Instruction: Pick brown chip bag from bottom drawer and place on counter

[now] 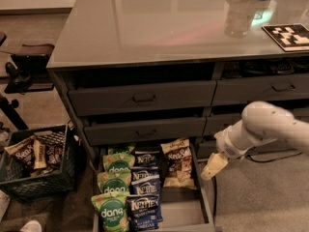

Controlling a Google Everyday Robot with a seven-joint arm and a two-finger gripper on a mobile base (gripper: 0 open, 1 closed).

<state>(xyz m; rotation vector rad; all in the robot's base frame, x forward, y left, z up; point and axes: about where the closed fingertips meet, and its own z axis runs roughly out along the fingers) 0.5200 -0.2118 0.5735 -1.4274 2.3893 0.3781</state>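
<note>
The brown chip bag [177,162] lies in the right part of the open bottom drawer [183,211], tan at top and bottom, dark brown in the middle. My gripper [213,166] hangs from the white arm just right of the bag, above the drawer's right wall, holding nothing. The grey glossy counter [159,23] tops the cabinet above.
Green "dang" bags [115,193] and blue "Kettle" bags [145,197] fill the drawer's left and middle. A black crate [43,170] with snack bags stands on the floor at left. A checkered marker board [289,35] lies on the counter at right. Closed drawer fronts [140,98] are above.
</note>
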